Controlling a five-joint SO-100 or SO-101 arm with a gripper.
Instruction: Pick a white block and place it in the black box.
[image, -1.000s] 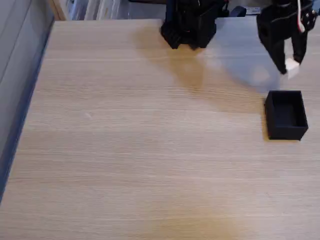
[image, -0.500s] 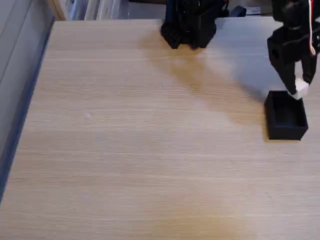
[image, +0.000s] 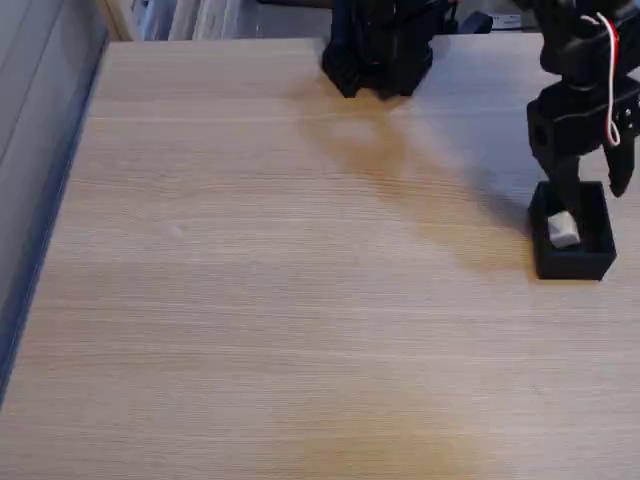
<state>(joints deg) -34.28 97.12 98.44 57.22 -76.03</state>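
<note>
The black box (image: 572, 267) stands on the wooden table at the right edge of the fixed view. A small white block (image: 563, 230) lies inside it, near its left wall. My black gripper (image: 592, 192) hangs just over the box's far end, open, with one finger (image: 566, 190) dipping toward the box's back rim and the other off to the right. The block is free of both fingers.
The arm's black base (image: 380, 50) sits at the back edge of the table (image: 260, 280). A red and white cable (image: 609, 60) runs along the arm. The table's left edge borders a grey wall (image: 30, 120).
The gripper came forward and down over the box with the white block, then opened. The block dropped from the fingertips into the box.
</note>
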